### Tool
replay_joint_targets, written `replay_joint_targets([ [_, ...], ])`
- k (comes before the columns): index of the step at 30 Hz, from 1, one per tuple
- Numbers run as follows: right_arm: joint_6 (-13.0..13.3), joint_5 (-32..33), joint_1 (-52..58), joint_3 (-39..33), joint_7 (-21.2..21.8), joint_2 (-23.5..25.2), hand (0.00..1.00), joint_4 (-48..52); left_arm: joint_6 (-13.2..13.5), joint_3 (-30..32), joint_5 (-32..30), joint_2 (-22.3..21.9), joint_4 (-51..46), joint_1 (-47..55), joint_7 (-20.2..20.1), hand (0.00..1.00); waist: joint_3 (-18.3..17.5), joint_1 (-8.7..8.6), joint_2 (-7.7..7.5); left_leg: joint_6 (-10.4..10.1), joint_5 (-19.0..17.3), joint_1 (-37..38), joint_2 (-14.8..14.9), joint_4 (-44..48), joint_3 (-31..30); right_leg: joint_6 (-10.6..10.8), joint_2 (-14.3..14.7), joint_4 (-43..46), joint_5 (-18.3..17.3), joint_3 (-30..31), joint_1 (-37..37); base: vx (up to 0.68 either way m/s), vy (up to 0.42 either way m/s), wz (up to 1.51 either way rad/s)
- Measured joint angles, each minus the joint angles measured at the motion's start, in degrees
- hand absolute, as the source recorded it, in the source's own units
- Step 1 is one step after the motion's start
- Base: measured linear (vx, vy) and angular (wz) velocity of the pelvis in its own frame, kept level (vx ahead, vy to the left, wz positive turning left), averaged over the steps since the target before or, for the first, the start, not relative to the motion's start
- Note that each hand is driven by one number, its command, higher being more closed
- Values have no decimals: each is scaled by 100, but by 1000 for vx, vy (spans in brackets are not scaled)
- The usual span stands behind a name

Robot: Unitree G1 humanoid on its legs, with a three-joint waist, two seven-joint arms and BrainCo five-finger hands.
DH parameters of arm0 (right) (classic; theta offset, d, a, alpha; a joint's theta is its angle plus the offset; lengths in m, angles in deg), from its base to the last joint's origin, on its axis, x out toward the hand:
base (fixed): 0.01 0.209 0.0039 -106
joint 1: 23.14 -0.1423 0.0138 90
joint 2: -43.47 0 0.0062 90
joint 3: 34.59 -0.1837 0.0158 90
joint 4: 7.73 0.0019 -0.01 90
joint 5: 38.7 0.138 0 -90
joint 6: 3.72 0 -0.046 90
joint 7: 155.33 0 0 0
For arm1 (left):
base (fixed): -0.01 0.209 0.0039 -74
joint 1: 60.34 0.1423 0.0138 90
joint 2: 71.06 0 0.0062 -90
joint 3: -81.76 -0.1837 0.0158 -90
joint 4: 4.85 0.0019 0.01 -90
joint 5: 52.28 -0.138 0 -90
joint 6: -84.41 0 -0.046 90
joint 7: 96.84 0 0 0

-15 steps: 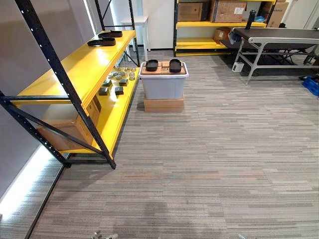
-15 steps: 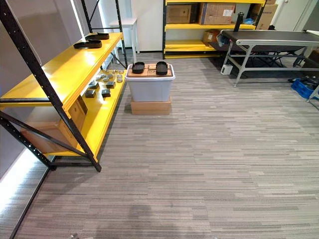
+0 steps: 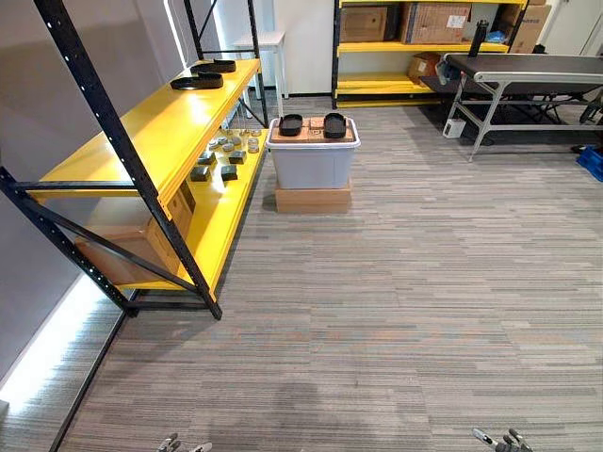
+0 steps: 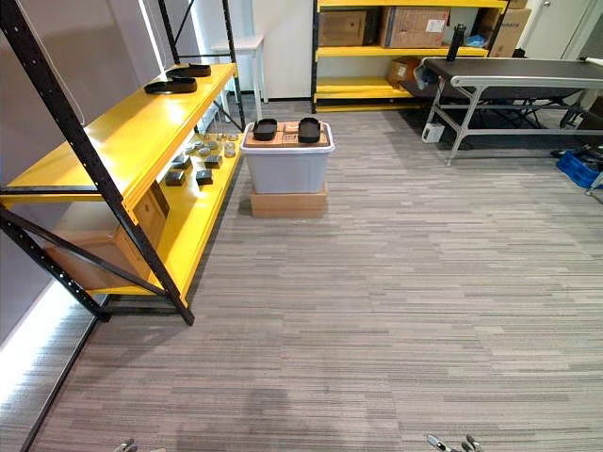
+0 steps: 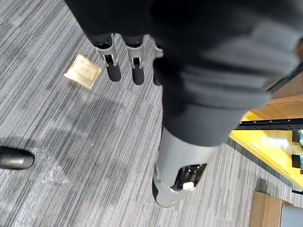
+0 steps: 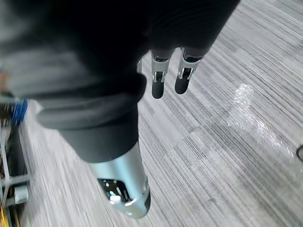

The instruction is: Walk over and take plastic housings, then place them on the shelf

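In the eye views two housings (image 3: 290, 123) are seen on a bin (image 3: 312, 168), and in the wrist views the left robot hand (image 5: 112, 66) and right robot hand (image 6: 157, 80) are seen straight-fingered and empty.

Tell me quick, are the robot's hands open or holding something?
Left hand: open, holding nothing.
Right hand: open, holding nothing.
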Motion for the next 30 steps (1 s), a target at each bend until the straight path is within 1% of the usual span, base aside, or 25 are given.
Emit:
replay_joint_targets([
  [3, 0, 97, -46, 0, -29, 148, 0, -93, 0, 4, -4, -50, 37, 43, 28, 0, -3, -52, 8, 16, 11, 1, 1, -5, 26, -2, 1, 0, 0, 1, 1, -18, -18, -2],
  [7, -1, 92, -83, 1, -56, 268, 0, -201, 0, 18, -7, -94, 43, 66, 144, 0, -5, -60, 11, 38, 24, 35, 0, -49, 83, -3, 4, -1, 1, 22, -3, -19, -17, -6],
  [10, -5, 92, -78, -16, -52, 334, 0, -287, -1, 135, -14, -174, 48, 108, 154, 0, -8, -75, 13, 72, 47, 93, 0, -131, 112, -4, 13, -7, 2, 29, 6, -6, -12, -3],
  [12, -10, 93, -113, -184, -52, 387, 0, -412, -5, 133, -20, -183, 60, 129, 153, 0, -11, -100, 8, 72, 47, 98, -1, -138, 115, -5, 14, -15, 3, 31, 6, 0, 0, 0],
  [15, -16, 182, -112, -210, -51, 454, 0, -486, -7, 135, -25, -199, 128, 130, 150, 0, -11, -128, 10, 72, 47, 110, -1, -169, 127, -9, 20, -33, 6, 37, 1, 0, -10, -1],
  [20, -18, 191, -147, -211, -52, 506, 0, -492, -9, 129, -49, -280, 156, 114, 138, 0, -8, -129, 2, 71, 46, 150, 1, -225, 174, -30, 32, -77, 20, 60, 11, -8, -31, -5],
  [23, -24, 192, -221, -209, -57, 584, 0, -492, -10, 126, -46, -286, 158, 112, 142, 0, 9, -112, 1, 62, 40, 151, 11, -231, 307, -38, 48, -80, 26, 182, -20, -15, -21, -20],
  [25, -39, 192, -347, -194, -65, 652, 0, -493, -10, 124, 2, -295, 160, 118, 141, 0, 41, -65, -5, 34, 19, 115, 23, -220, 468, -87, 67, -76, 61, 341, -143, -36, -11, -38],
  [27, -47, 189, -457, -136, -65, 675, 0, -494, -10, 115, 30, -313, 160, 47, 139, 0, 74, -36, -26, -28, -52, -115, 18, -19, 541, -116, 35, -39, 89, 382, -296, -34, -22, -14],
  [28, -52, 188, -509, -100, -73, 663, 0, -493, -8, 82, 80, -335, 158, -67, 139, 0, 147, -39, -12, 54, -172, -308, 19, 216, 529, -93, 4, 50, 63, 331, -400, -56, -19, 14],
  [29, -54, 188, -553, -97, -92, 645, 0, -490, -6, -78, 130, -344, 156, -157, 139, 0, 274, -31, 31, 176, -385, -436, 38, 495, 531, -4, -40, 460, -203, 288, -577, -53, -1, 18],
  [30, -55, 188, -560, -92, -106, 649, 0, -486, -7, -170, 134, -344, 152, -171, 131, 0, 341, -30, 28, 246, -491, -446, 38, 617, 531, 109, -97, 841, -447, 267, -700, -57, 33, 11],
])
